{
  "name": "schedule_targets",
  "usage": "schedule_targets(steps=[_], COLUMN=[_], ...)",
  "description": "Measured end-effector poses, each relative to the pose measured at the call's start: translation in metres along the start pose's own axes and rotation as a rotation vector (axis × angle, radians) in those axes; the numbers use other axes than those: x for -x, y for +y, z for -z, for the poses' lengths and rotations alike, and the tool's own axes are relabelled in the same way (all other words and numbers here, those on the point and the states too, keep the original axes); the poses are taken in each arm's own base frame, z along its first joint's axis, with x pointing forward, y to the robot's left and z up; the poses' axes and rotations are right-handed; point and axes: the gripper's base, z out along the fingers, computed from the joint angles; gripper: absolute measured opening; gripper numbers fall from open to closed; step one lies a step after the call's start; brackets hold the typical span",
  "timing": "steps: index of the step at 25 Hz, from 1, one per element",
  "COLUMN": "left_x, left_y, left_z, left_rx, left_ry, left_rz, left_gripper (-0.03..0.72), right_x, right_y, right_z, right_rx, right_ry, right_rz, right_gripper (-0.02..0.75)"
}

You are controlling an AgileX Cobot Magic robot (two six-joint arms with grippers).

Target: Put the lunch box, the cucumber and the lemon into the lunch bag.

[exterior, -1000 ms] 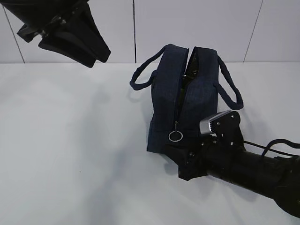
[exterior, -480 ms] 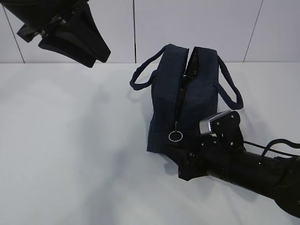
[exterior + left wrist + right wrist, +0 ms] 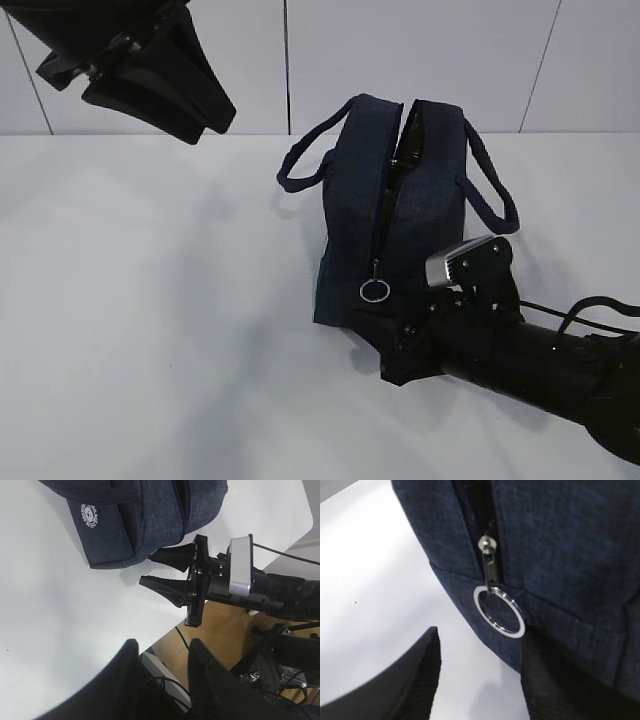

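The navy lunch bag (image 3: 420, 210) stands on the white table (image 3: 150, 300), handles hanging to both sides and its top seam gaping. Its metal ring pull (image 3: 374, 290) hangs low on the near end wall. My right gripper (image 3: 362, 318) lies low on the table at that end, open, with the ring pull (image 3: 499, 611) just beyond its fingertips and one finger against the lunch bag (image 3: 560, 545). Raised high at the far left, my left gripper (image 3: 210, 125) is open and holds nothing. The lunch box, cucumber and lemon are out of view.
In the left wrist view the right gripper (image 3: 152, 569) points at the bag (image 3: 145, 520), close to the table's edge (image 3: 165, 637). Beyond that edge are a wooden floor (image 3: 220, 640) and cables. A panelled white wall (image 3: 420, 60) stands behind.
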Motion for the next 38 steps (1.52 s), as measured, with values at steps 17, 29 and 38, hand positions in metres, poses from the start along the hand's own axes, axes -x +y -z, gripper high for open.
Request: schedule_targets(steps=[17, 29, 38], left_x=[0.0, 0.0, 0.0], left_y=[0.0, 0.0, 0.0], left_z=[0.0, 0.0, 0.0], left_rx=[0.0, 0.0, 0.0], left_ry=[0.0, 0.0, 0.0], left_rz=[0.0, 0.0, 0.0], left_gripper=[0.239, 0.239, 0.239], right_x=[0.0, 0.0, 0.0], right_y=[0.0, 0.0, 0.0], right_z=[0.0, 0.0, 0.0], right_rx=[0.0, 0.0, 0.0], right_ry=[0.0, 0.0, 0.0], right_rz=[0.0, 0.0, 0.0], right_gripper=[0.407, 0.407, 0.407])
